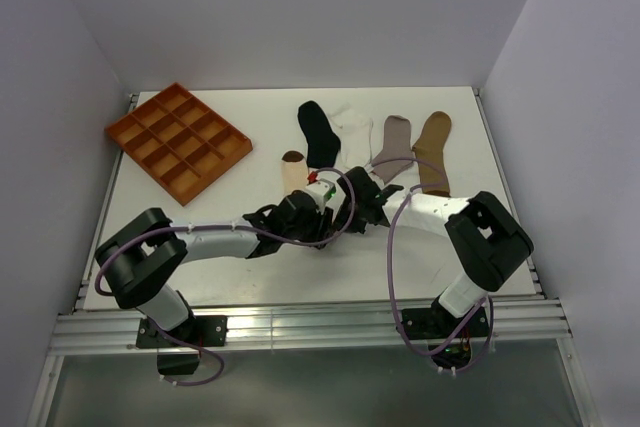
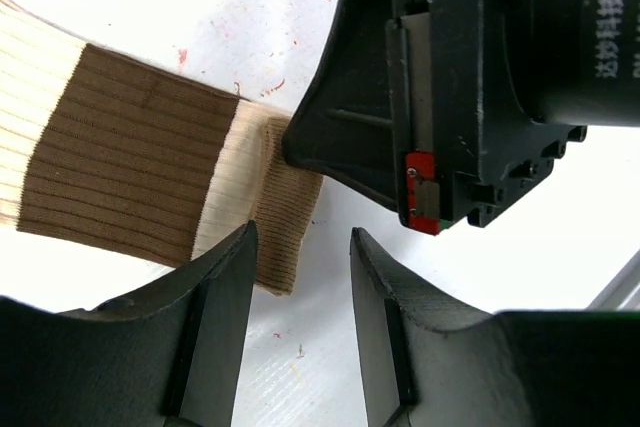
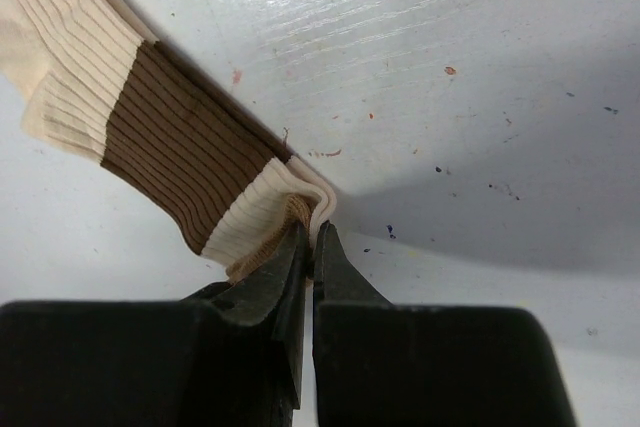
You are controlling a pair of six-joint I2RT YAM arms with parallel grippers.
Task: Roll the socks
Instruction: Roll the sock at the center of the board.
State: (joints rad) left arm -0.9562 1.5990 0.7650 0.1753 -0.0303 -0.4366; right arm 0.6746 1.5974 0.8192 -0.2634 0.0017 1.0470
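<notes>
Closest to the lens in the right wrist view, the right gripper has its two black fingers pressed tight together, nipping the folded end of the cream sock with brown bands. From that pinch the sock runs away to the upper left of the frame, lying flat on the white table. In the left wrist view the left gripper sits at the bottom of the frame with its fingers parted and the sock's brown end between them. One finger lies over the sock's brown cuff edge, though I cannot tell whether it touches. The right gripper's black body fills the upper right there, its tip against the sock's end. From above, both grippers meet near the middle of the frame at the lower end of the cream sock. Beyond them, across the upper middle, lie the black sock, the white sock, the grey sock and the tan sock, side by side. An orange tray sits askew at the upper left, well apart from the socks.
</notes>
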